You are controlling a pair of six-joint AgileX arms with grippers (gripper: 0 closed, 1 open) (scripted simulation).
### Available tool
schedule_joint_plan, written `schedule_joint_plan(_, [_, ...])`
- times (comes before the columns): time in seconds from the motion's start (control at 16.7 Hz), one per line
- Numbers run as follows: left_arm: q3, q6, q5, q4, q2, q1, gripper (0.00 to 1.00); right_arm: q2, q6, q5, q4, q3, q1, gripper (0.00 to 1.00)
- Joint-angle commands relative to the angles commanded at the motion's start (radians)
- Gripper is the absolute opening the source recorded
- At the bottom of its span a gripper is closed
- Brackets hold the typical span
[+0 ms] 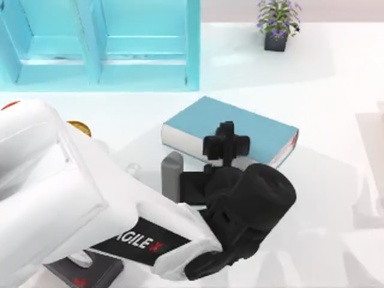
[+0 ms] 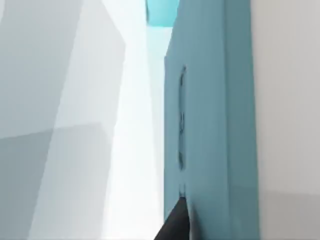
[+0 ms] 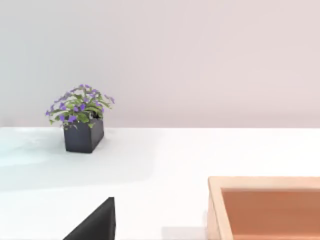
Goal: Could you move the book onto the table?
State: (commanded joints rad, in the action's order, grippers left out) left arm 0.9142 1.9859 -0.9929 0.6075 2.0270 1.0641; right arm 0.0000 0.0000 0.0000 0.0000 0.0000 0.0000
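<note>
**Book held tilted, left end effector over its near edge**

Counter (image 1: pixel 336 108): glossy white, spans nearly the whole top view. It carries most of what is listed below.

Shelf cabinet (image 1: pixel 102 42): turquoise-blue, upper left of the top frame, standing at the far edge of the counter. Two open compartments face forward.

Left arm (image 1: pixel 72 198): large white body filling the lower left of the top frame, with black wrist housing toward lower centre. It reaches up-frame toward the book.

Book (image 1: pixel 240 123): teal-blue hardcover, centre of the top frame, held tilted by the left end effector, cover partly up. White page edges face left and front; a small red mark sits at its right corner. It is well apart from the cabinet, in front of it. In the left wrist view the teal cover (image 2: pixel 210 125) runs close past the camera.

Left end effector (image 1: pixel 226 144): black, positioned at the near edge of the book, overlapping cover and page edge in the top view. One dark fingertip (image 2: pixel 175 225) appears right beside the book cover in the left wrist view. The fingers are clamped on the book.

Wooden tray (image 3: pixel 265 207): light rim, orange-brown inside, lower right of the right wrist frame.

Black box (image 1: pixel 90 273): bottom left of the top frame, partly under the left arm.

Potted plant (image 1: pixel 277 21): purple flowers, dark square pot, upper right of the top frame, also at left in the right wrist frame (image 3: pixel 82 120).

Right end effector: a dark fingertip (image 3: pixel 97 222) at the bottom of the right wrist frame; state cannot be told.
</note>
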Motion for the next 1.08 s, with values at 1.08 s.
schedule_joint_plan(1.08, [-0.004, 0.059, -0.016, -0.069, -0.001, 0.042, 1.0, 0.0, 0.0, 0.0, 0.0, 0.0, 0.0, 1.0])
